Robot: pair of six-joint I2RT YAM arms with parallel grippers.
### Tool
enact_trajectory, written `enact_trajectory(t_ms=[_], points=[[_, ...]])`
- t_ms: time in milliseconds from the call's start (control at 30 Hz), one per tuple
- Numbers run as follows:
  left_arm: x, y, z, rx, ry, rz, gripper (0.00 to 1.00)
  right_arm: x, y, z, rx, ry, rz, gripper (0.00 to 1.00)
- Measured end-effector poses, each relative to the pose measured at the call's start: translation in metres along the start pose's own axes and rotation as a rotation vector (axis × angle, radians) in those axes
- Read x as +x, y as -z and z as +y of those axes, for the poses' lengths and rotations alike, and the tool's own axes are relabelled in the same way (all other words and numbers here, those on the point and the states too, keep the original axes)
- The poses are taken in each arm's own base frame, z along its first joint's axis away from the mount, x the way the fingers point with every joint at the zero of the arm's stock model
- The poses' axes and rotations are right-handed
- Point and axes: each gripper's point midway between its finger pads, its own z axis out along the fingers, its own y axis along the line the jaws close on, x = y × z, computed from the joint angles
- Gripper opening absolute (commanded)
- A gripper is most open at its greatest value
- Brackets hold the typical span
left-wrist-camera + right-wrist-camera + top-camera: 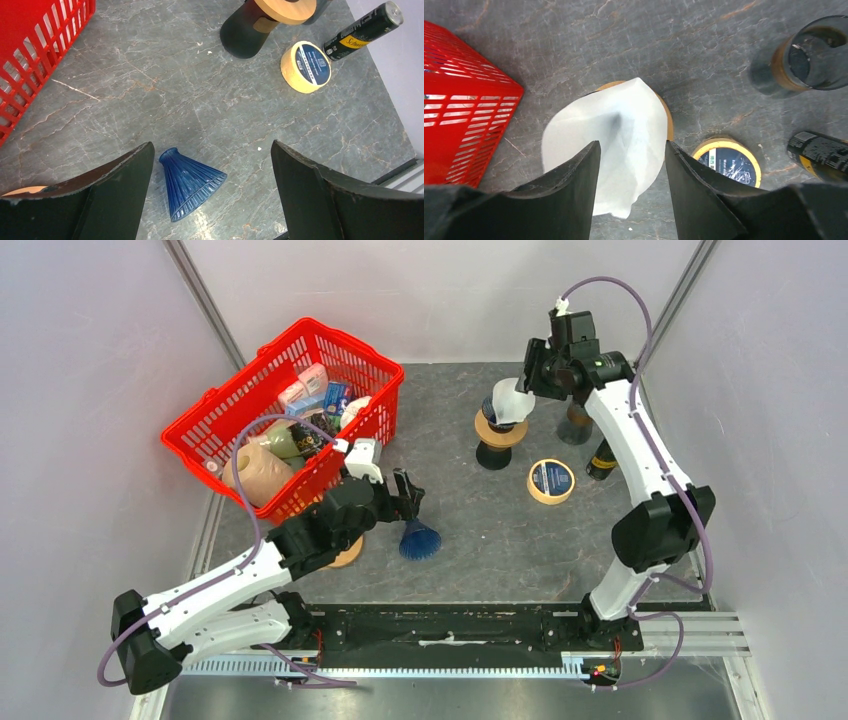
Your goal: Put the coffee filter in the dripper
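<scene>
A white paper coffee filter [511,400] [614,125] rests, opened out, on top of the dark dripper [497,440] with the wooden collar [667,120], at the back middle of the table. My right gripper [522,380] [632,144] hangs just above it, open, its fingers either side of the filter's near edge and not pinching it. My left gripper [408,495] [212,145] is wide open over the table with nothing between its fingers. A blue ribbed cone [420,540] [190,182] lies on its side just inside the left finger. The dripper [245,30] also shows in the left wrist view.
A red basket [290,410] full of goods stands at the back left. A yellow tape roll [551,481] [726,162], a dark can [601,460] [362,31] and a dark glass jar [575,425] [809,55] sit right of the dripper. A wooden disc [348,555] lies under the left arm.
</scene>
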Motion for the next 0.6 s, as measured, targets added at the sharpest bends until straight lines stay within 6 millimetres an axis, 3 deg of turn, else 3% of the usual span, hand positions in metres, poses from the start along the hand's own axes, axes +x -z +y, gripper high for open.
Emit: enact_trajectory(t_ms=[167, 300, 433, 600], points=[[0.003, 0.0, 0.002, -0.004, -0.003, 0.005, 0.93, -0.015, 0.025, 0.005, -0.026, 0.018, -0.063, 0.4], [0.003, 0.0, 0.002, -0.006, -0.004, 0.006, 0.93, -0.017, 0.033, 0.013, -0.07, 0.026, -0.069, 0.35], [0.003, 0.0, 0.003, -0.008, -0.003, 0.004, 0.94, -0.008, 0.024, 0.018, -0.087, 0.039, -0.031, 0.34], [0.002, 0.0, 0.003, -0.011, -0.004, 0.003, 0.94, 0.008, -0.004, 0.025, -0.091, 0.066, 0.052, 0.32]])
